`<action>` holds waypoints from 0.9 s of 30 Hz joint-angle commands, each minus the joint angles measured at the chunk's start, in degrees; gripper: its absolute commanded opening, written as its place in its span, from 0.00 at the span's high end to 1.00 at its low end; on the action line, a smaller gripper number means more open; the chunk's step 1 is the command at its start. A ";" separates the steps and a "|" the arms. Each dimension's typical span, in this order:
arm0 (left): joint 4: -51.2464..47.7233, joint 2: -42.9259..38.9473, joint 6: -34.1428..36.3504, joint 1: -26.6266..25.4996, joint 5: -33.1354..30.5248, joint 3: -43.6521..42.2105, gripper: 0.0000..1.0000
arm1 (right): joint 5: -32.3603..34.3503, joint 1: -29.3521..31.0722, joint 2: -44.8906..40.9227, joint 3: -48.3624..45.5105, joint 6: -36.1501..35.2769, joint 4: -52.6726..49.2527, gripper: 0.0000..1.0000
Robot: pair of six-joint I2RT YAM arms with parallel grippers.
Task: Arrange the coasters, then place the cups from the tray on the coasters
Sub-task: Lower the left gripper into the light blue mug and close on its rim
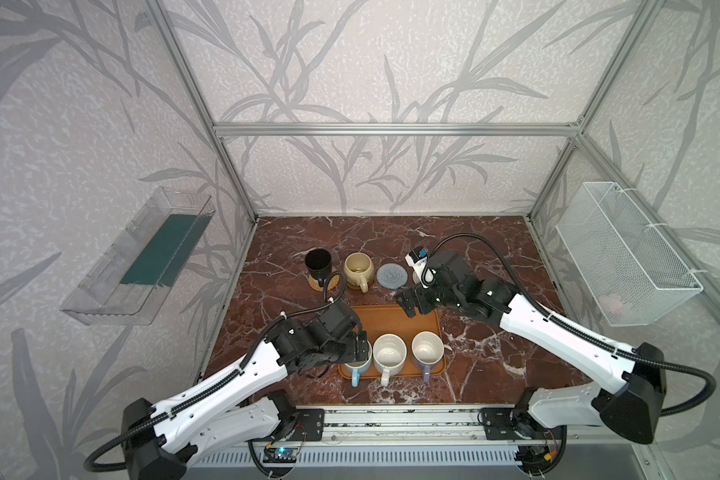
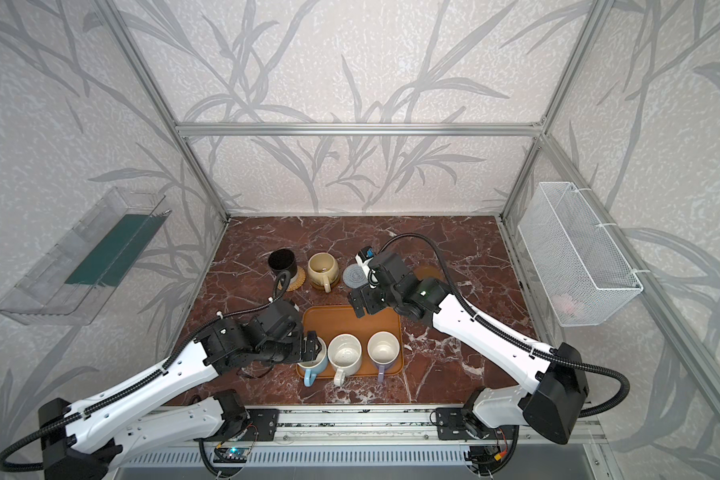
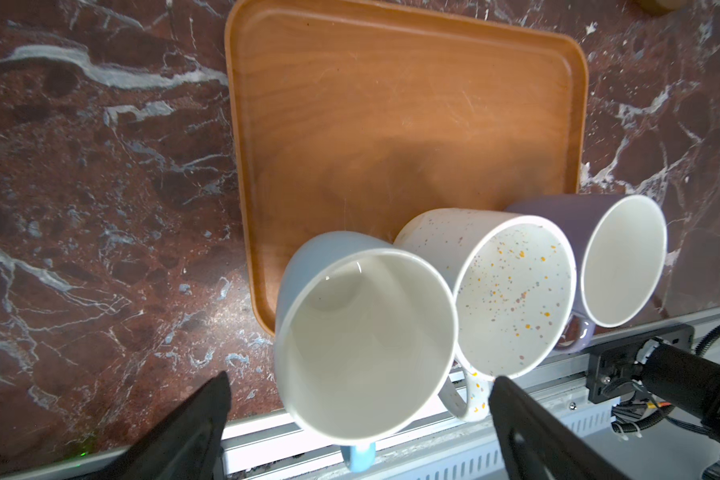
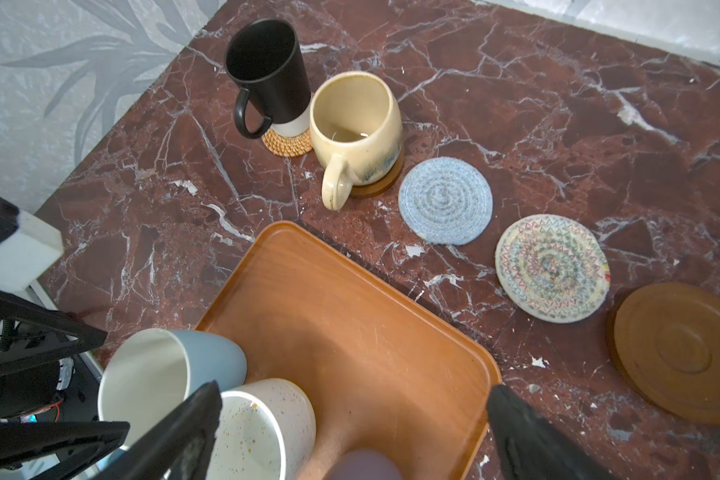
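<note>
Both sets of jaws are spread wide, and neither is pinching anything. The left gripper (image 3: 360, 386) hangs right over the light blue mug (image 3: 308, 257). One finger sits on each side of the rim, and the left wrist view shows a gap on either side.

That mug stands at the left end of a row along the near edge of the orange-brown tray (image 3: 391, 104). The speckled white mug (image 3: 516, 291) is in the middle and the lavender mug (image 3: 620, 257) on the right. All three are upright and close-packed, with handles pointing back toward the robot's base and out over the tray's rim.

Over to the right gripper (image 4: 354, 392): it hovers above the bare far half of the tray, fingers wide apart, tray wood and parts of two mugs showing between them.

Beyond the tray, on the red marble table (image 1: 474, 257), a line of coasters runs from left to right. The black mug (image 4: 267, 70) sits on the tan woven rattan coaster (image 4: 287, 143). Just beside it, the cream-yellow mug (image 4: 356, 124) sits on a glossy brown coaster (image 4: 381, 187).

Then come three uncovered ones: the blue-grey rope coaster (image 4: 445, 199), the cream rope coaster (image 4: 551, 268) with coloured zigzag stitching, and a second brown saucer-like coaster (image 4: 682, 353) at the right end.
</note>
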 commanded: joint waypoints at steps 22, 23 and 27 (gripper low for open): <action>-1.02 4.29 -10.18 -8.78 -6.84 -6.03 0.13 | -7.15 -0.25 -0.24 -2.81 2.58 -0.46 0.01; -0.74 3.97 -10.36 -8.86 -6.96 -6.43 0.13 | -7.63 -0.25 -0.24 -3.03 2.63 -0.13 0.01; 2.78 4.19 -10.41 -8.92 -6.06 -8.25 0.21 | -10.25 -0.20 0.45 -3.77 2.99 1.34 0.01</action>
